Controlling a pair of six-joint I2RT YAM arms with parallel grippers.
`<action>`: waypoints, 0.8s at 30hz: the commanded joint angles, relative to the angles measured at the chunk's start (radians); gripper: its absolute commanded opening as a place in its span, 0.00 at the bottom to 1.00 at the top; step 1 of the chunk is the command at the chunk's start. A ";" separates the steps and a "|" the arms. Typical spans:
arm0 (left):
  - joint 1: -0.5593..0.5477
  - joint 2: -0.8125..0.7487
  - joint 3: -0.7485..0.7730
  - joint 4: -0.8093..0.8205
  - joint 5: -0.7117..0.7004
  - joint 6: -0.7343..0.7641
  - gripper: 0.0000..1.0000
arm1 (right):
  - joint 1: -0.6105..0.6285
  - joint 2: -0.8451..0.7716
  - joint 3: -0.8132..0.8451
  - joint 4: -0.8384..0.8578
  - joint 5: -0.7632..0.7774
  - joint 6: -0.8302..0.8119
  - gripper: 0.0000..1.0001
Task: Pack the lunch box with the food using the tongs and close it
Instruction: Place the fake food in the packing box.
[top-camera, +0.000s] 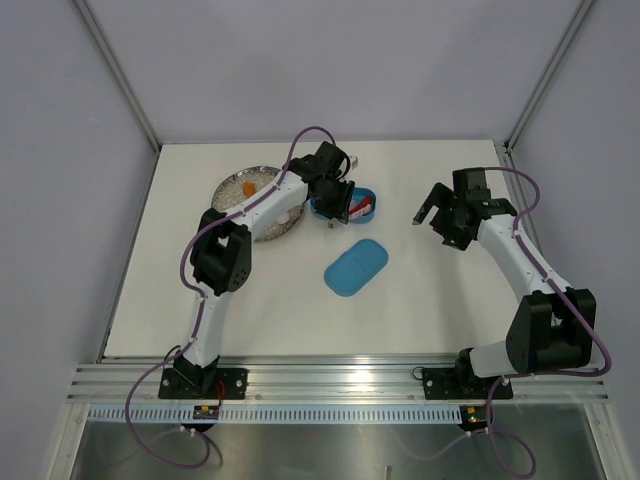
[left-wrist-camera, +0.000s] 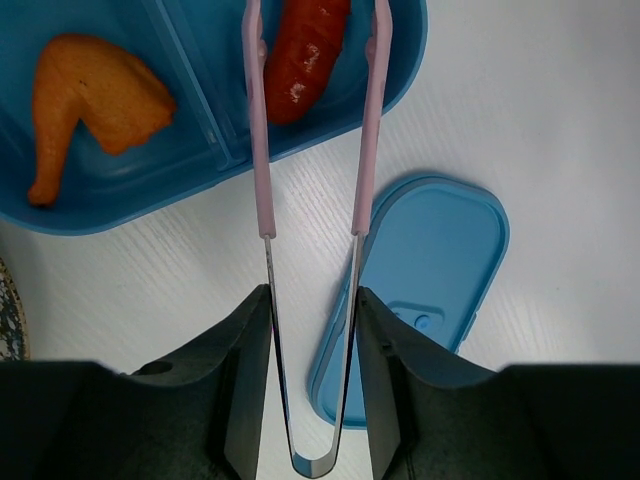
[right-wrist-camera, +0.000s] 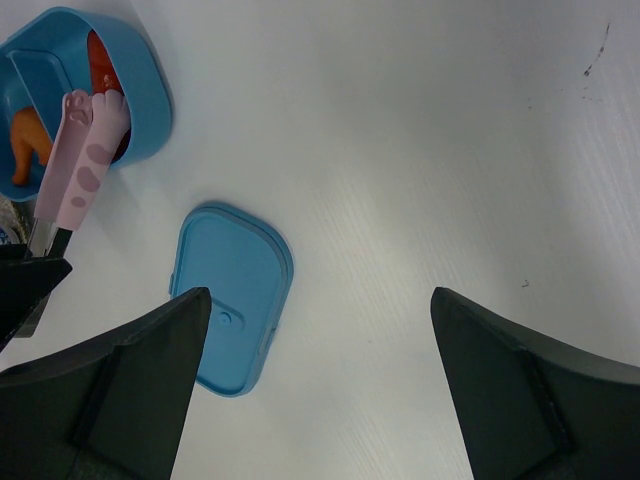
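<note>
Toward the far edge of the worktop (top-camera: 430, 300), the plate (top-camera: 228, 192) has morsels (top-camera: 250, 186) left to move. Just beside it, the lunch box (top-camera: 368, 203) holds an orange piece (left-wrist-camera: 95, 100) and a red piece (left-wrist-camera: 305, 55). The lid (top-camera: 356, 266) lies off, mid-worktop. The left fingers (left-wrist-camera: 245, 380) clamp the tongs (left-wrist-camera: 262, 150), which straddle the red piece; the right fingers (right-wrist-camera: 140, 380) hang wide apart, empty.

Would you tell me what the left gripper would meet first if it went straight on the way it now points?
The left gripper holds the tongs, tips either side of the red piece in the lunch box; that piece probably comes first, though depth is unclear.
</note>
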 joint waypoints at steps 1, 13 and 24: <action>-0.001 -0.063 0.044 0.016 0.015 0.012 0.36 | 0.000 -0.025 -0.002 0.021 -0.021 0.005 0.99; 0.000 -0.114 0.090 -0.002 -0.005 0.011 0.27 | 0.000 -0.029 -0.005 0.019 -0.024 0.006 1.00; 0.000 -0.130 0.107 -0.022 -0.008 0.018 0.26 | 0.000 -0.028 -0.002 0.022 -0.033 0.010 1.00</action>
